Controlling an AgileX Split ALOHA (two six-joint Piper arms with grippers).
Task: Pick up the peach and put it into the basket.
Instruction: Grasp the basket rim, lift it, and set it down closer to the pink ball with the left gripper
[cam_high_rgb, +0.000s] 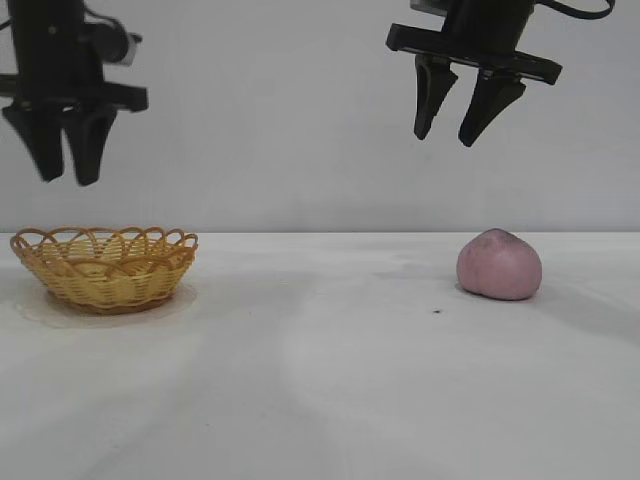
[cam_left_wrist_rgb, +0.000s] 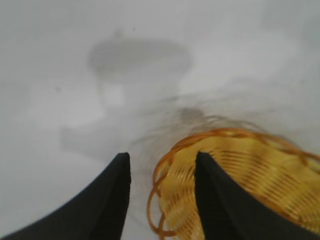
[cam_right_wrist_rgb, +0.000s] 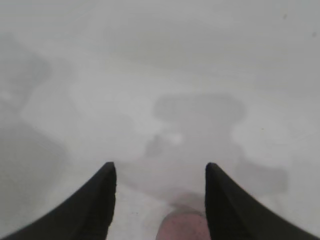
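The pink-mauve peach (cam_high_rgb: 499, 265) lies on the white table at the right. Its top shows in the right wrist view (cam_right_wrist_rgb: 183, 227) between the fingers. My right gripper (cam_high_rgb: 445, 140) hangs open and empty well above the peach, slightly to its left. The yellow woven basket (cam_high_rgb: 105, 268) stands on the table at the left, with nothing visible inside; it also shows in the left wrist view (cam_left_wrist_rgb: 250, 175). My left gripper (cam_high_rgb: 65, 180) hangs open and empty high above the basket's left part.
The white table (cam_high_rgb: 320, 380) spreads between basket and peach. A tiny dark speck (cam_high_rgb: 437, 311) lies left of the peach. A plain grey wall stands behind.
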